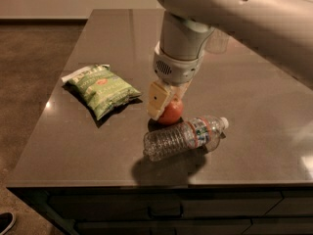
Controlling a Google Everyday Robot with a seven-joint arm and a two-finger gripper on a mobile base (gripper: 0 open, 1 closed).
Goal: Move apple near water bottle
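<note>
We read no text anywhere. The green snack bag point(102, 88) carries print and a red mark, but we can't make out any letters. The water bottle point(183, 137) has a white label with red bands (wording illegible). No readable markings on the gripper point(167, 107), which sits low over the table point(254, 111), opening at the apple point(172, 115) just beside the bottle.

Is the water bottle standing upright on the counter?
No, the water bottle lies on its side, with the gripper opening at the apple just behind it.
</note>
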